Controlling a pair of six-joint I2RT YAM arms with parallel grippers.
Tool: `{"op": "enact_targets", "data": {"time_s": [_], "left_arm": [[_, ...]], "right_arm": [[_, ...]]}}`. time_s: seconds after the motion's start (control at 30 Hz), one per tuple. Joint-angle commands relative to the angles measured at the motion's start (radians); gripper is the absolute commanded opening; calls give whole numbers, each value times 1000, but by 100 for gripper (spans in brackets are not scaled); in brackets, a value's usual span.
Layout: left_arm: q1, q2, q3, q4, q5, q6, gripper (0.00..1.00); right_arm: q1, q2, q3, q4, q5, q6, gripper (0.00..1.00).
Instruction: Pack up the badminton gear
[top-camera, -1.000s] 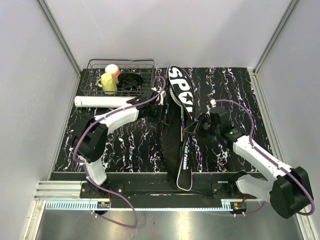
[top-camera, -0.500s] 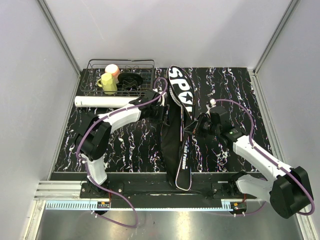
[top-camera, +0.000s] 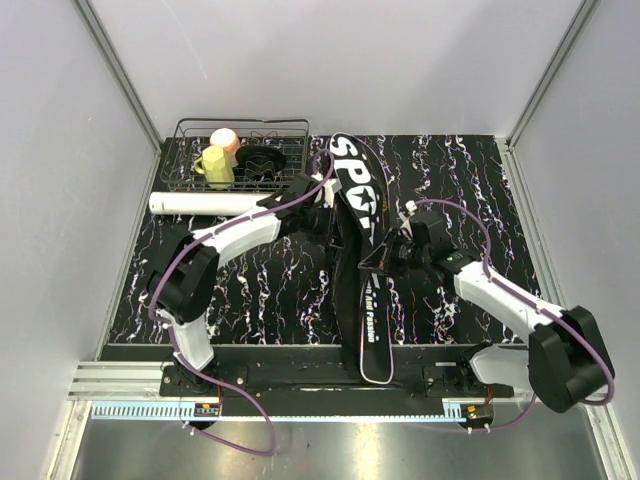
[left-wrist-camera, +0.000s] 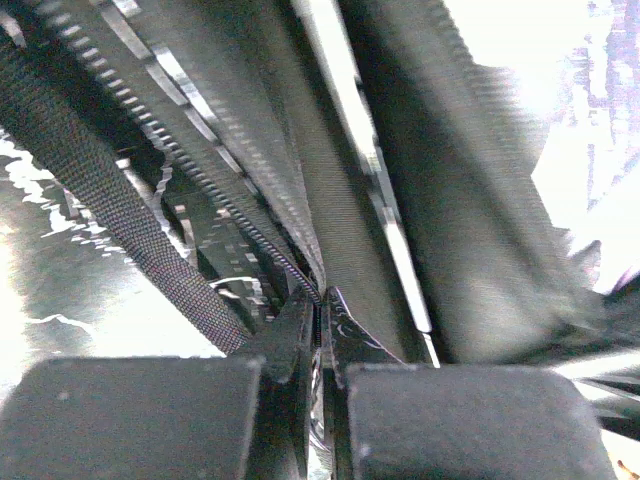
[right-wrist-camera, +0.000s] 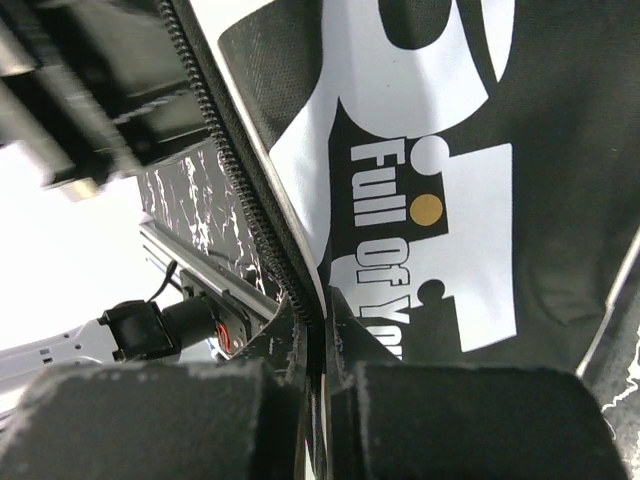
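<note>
At the far left of the black marbled counter (top-camera: 460, 180) a long white tube (top-camera: 205, 203) is laid flat, just in front of a wire basket (top-camera: 240, 150) in which a yellow cup (top-camera: 215, 165) and a pink cup (top-camera: 225, 138) are kept. Further right, the left fingers (top-camera: 322, 212) are pressed against the left edge of the black racket-shaped bag (top-camera: 368, 300). In the left wrist view these fingers (left-wrist-camera: 305, 330) are seen fully closed, with a thin fold of the bag's edge pinched between them beside the zipper (left-wrist-camera: 200, 180) and a woven strap (left-wrist-camera: 110, 230). The bag is stretched along the middle of the counter, its wide lettered end at the back and its narrow end at the near edge. On its right side the right fingers (top-camera: 388, 262) are placed; in the right wrist view they (right-wrist-camera: 300, 335) are likewise closed tight on the bag's (right-wrist-camera: 440, 150) edge, right where the zipper (right-wrist-camera: 235, 170) runs down.
</note>
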Motion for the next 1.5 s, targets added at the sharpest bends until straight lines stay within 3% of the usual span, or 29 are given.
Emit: {"op": "enact_targets", "data": {"time_s": [0.0,0.07,0.17,0.2,0.33,0.43,0.57,0.67,0.83,0.93,1.27,1.47], "left_arm": [[-15,-130,51,103,208,-63,0],[-18,-151,50,118,226,-83,0],[-18,-171,51,114,236,-86,0],[-18,-175,54,107,236,-84,0],[-20,-173,73,69,233,-58,0],[-20,-178,74,64,230,-58,0],[-20,-185,71,67,222,-61,0],[-20,-190,67,72,220,-67,0],[-18,-210,55,92,208,-87,0],[-18,-213,61,90,210,-89,0],[-31,-198,101,58,204,-77,0],[-40,-207,111,52,184,-77,0]], "right_arm": [[16,66,34,130,-94,-10,2],[16,75,34,179,-120,10,4],[16,72,57,166,-143,-13,18],[16,61,87,155,-142,-31,27],[8,31,215,-88,-64,-151,49],[-18,12,308,-174,4,-215,67],[-79,37,394,-254,39,-272,78],[-84,110,463,-264,44,-326,78],[-82,230,558,-239,4,-375,57],[-82,276,589,-222,-11,-392,54],[-72,341,652,-222,53,-360,71],[-63,390,726,-274,105,-355,73]]}}
